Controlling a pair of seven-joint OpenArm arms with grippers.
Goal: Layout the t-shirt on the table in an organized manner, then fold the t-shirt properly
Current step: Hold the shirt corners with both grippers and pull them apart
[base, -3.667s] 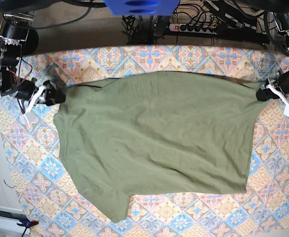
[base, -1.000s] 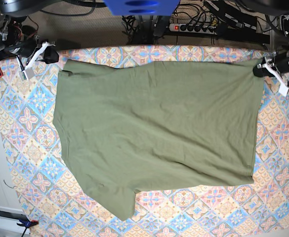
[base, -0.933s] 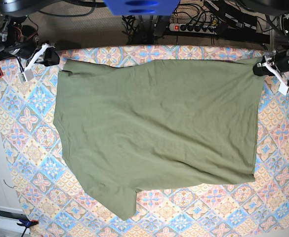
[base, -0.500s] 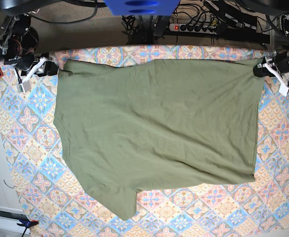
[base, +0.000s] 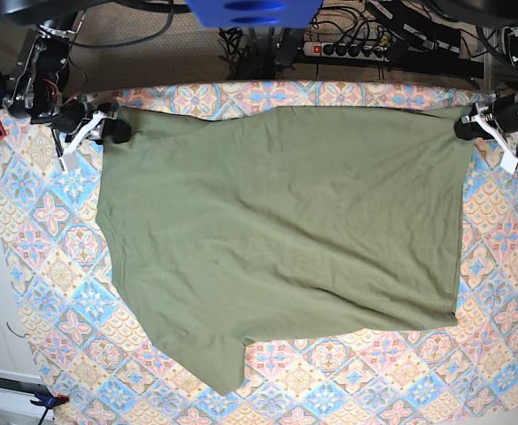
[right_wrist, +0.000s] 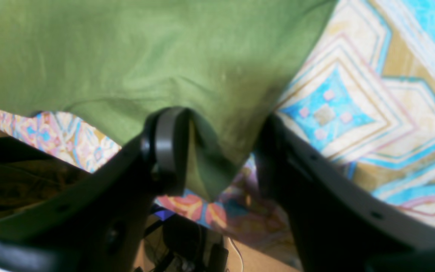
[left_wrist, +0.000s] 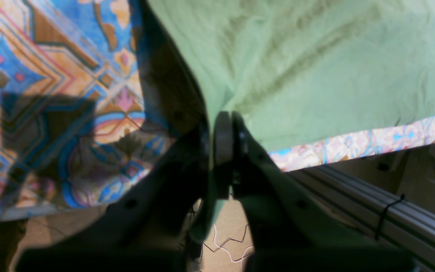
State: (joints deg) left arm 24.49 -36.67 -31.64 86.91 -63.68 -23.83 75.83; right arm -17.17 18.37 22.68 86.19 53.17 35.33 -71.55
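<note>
An olive-green cotton shirt (base: 276, 239) lies spread across a table (base: 46, 266) covered in a cloth of pink, blue and cream diamond and flower tiles. Seen from the base view, the fabric is matte and soft, with shallow creases running across it. Its far edge lies nearly straight along the far side of the table. The edge on the view's left slants inward and ends in a blunt flap near the table's near edge; the edge on the view's right is almost straight.

The left gripper (base: 467, 126) sits at the shirt's far corner on the view's right. In the left wrist view its two dark jaws are pressed together on a thin fold of the green cloth (left_wrist: 308, 64), with a grey round pad (left_wrist: 223, 132) showing at the pinch — the corner is drawn up into a small peak there, and the rest fans away over the patterned cloth.

The right gripper (base: 106, 133) is at the far corner on the view's left. In the right wrist view its black jaws stand spread apart. The shirt's corner hangs as a loose pointed tongue of cloth in the gap, lying against the grey-padded jaw on that view's left and clear of the other jaw. A power strip (base: 347, 49) and cables lie behind the table.
</note>
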